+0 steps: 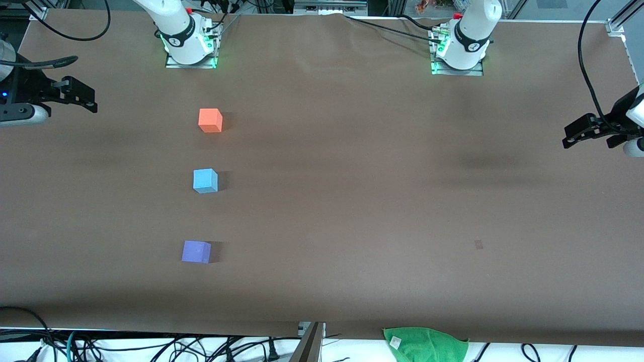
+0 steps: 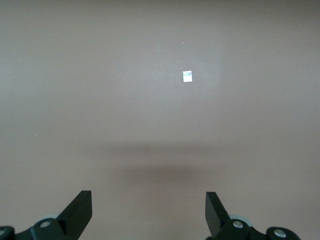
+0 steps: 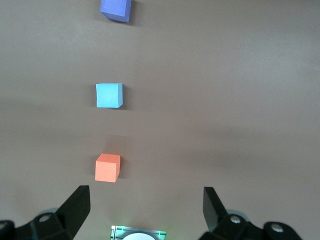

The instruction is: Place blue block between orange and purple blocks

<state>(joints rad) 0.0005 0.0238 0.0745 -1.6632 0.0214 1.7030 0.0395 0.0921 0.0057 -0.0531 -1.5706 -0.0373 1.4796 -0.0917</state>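
Note:
The blue block (image 1: 205, 181) sits on the brown table between the orange block (image 1: 210, 120), which is nearer the robots' bases, and the purple block (image 1: 195, 251), which is nearer the front camera. The three stand apart in a line toward the right arm's end. The right wrist view shows the orange block (image 3: 107, 167), the blue block (image 3: 109, 95) and the purple block (image 3: 116, 10). My right gripper (image 1: 85, 98) is open and empty, up at the right arm's end (image 3: 146, 207). My left gripper (image 1: 578, 136) is open and empty at the left arm's end, over bare table (image 2: 148, 210).
A small pale tag (image 2: 187, 76) lies on the table under the left wrist view; a small mark (image 1: 478, 244) shows toward the left arm's end. A green cloth (image 1: 425, 343) hangs off the table's front edge. Cables run along the edges.

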